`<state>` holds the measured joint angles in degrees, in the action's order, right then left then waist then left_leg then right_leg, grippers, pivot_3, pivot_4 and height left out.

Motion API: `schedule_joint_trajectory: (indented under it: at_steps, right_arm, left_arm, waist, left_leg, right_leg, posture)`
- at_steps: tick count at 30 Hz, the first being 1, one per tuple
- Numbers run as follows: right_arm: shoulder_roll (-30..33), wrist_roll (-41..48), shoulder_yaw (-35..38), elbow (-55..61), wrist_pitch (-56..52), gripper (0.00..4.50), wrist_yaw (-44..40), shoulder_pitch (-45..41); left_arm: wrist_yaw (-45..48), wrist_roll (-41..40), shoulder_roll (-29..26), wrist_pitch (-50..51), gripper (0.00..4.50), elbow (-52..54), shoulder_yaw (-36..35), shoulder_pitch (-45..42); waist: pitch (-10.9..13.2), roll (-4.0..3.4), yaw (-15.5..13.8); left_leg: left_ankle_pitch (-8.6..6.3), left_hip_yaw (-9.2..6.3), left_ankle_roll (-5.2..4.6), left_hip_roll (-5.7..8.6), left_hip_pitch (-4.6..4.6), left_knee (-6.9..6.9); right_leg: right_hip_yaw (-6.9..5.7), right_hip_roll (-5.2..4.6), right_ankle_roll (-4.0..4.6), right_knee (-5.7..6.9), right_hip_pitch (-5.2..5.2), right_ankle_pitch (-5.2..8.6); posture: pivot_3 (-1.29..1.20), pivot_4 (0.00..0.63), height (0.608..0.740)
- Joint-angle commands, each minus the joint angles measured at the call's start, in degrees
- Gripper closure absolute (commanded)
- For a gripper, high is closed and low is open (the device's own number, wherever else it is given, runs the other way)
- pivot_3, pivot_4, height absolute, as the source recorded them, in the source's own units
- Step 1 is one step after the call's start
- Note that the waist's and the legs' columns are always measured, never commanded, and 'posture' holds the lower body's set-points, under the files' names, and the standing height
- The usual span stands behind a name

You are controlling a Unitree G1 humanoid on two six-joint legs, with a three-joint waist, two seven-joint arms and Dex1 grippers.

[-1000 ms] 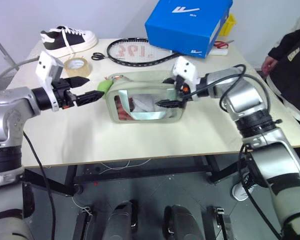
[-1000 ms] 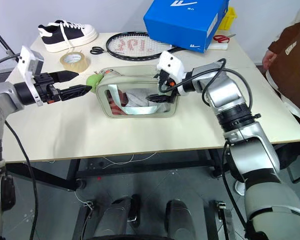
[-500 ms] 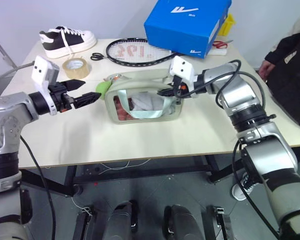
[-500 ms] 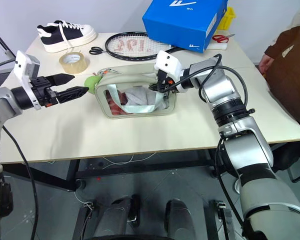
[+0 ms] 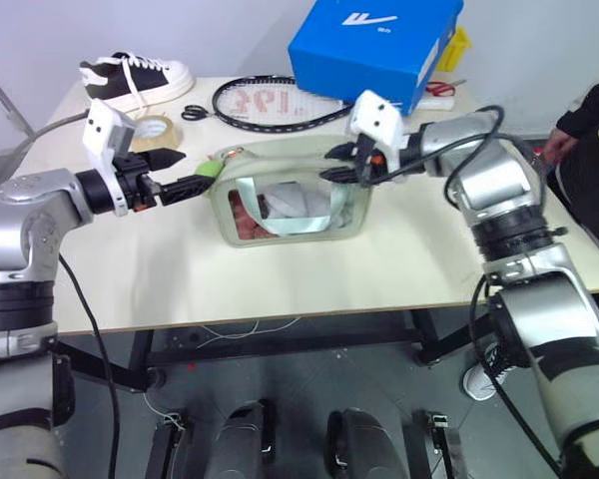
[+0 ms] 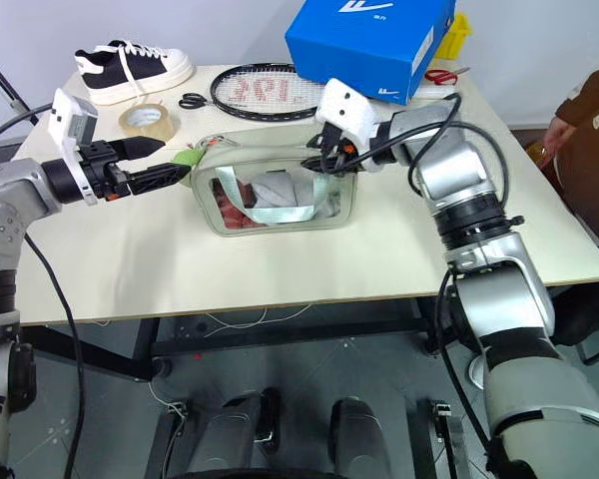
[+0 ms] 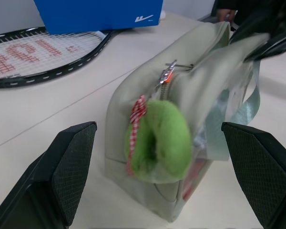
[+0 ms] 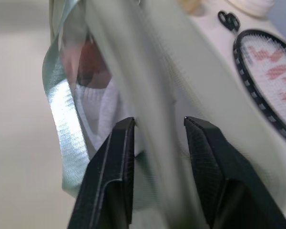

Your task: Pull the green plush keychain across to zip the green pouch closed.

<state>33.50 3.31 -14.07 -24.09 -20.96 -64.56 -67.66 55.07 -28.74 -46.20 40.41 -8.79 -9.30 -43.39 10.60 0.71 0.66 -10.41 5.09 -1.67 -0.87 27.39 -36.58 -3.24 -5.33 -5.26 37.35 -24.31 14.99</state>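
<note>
Mid-worktop lies the green pouch [image 5: 290,200], its green plush keychain [image 7: 158,140] at the end nearest our left claw [image 5: 176,172], which gapes wide just short of it. Our right claw [image 8: 157,138] stands open around the pouch's far-end fabric. We should close squarely on the plush, then pull along the zip.

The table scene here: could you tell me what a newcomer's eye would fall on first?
Likely the green pouch at the table's middle, with the right tool open around its top edge at one end. At the other end the left tool stands open before the green plush keychain. Behind sits a bright blue shoebox.
</note>
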Motion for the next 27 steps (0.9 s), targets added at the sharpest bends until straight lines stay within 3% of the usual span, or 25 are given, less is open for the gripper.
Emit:
schedule_joint_trajectory:
  at_steps: [1, 7, 15, 17, 20, 27]
  right_arm:
    - [3.10, 1.35, 2.85, 5.61, -2.11, 2.78, -1.52, 0.56]
    - [5.24, 1.36, 3.22, 8.69, -4.02, 2.78, -2.61, 2.89]
    - [3.92, -0.58, 2.19, 4.24, 0.03, 2.78, -1.85, 3.80]
    - [3.68, -0.61, 2.33, 3.40, 0.46, 3.31, -1.79, 3.69]
    - [3.49, -0.56, 2.50, 3.00, 0.93, 4.48, -1.85, 3.72]
    - [3.18, -0.92, 2.06, 3.98, 1.90, 4.48, -1.87, 4.49]
  left_arm:
    - [1.00, 0.51, -1.14, -1.55, 0.00, 0.27, -0.09, -1.83]
    - [1.59, 0.94, -1.00, -1.59, 0.00, 0.23, 0.27, -2.13]
    - [2.35, 1.51, -0.86, -2.05, 0.00, -0.72, 1.06, -3.63]
    - [2.40, 1.64, -0.84, -2.18, 0.00, -0.86, 1.02, -3.46]
    - [2.16, 1.75, -0.34, -1.96, 0.00, -1.00, 1.00, -2.91]
    - [0.21, 2.35, 4.07, -2.58, 0.00, -3.52, 1.57, -2.33]
  waist:
    - [0.00, 0.00, 0.06]
    - [0.00, 0.00, 0.18]
    - [0.00, 0.01, 0.11]
    - [0.00, 0.00, 0.12]
    - [0.00, 0.00, 0.13]
    - [0.00, 0.01, 0.11]
  left_leg:
    - [0.00, -0.01, 0.00, 0.00, 0.00, 0.00]
    - [0.00, -0.01, -0.01, 0.00, 0.00, 0.00]
    - [0.00, 0.00, -0.01, 0.00, 0.00, -0.01]
    - [0.00, 0.00, -0.01, 0.00, 0.00, -0.02]
    - [0.00, 0.00, -0.01, 0.00, 0.00, -0.02]
    - [0.00, -0.02, -0.01, 0.00, 0.00, -0.10]
  right_leg:
    - [0.00, 0.00, 0.00, 0.00, 0.01, 0.00]
    - [0.00, 0.00, 0.00, 0.01, 0.01, 0.00]
    - [0.00, 0.01, 0.00, 0.01, 0.00, 0.00]
    - [0.00, 0.01, 0.00, 0.02, 0.00, 0.00]
    - [0.00, 0.01, 0.00, 0.03, 0.00, 0.00]
    - [0.00, 0.01, -0.01, 0.08, 0.02, 0.00]
  posture:
    - [0.00, 0.150, 0.740]
    - [0.00, 0.150, 0.740]
    - [0.00, 0.150, 0.740]
    - [0.00, 0.150, 0.740]
    - [0.00, 0.150, 0.740]
    - [0.00, 0.150, 0.740]
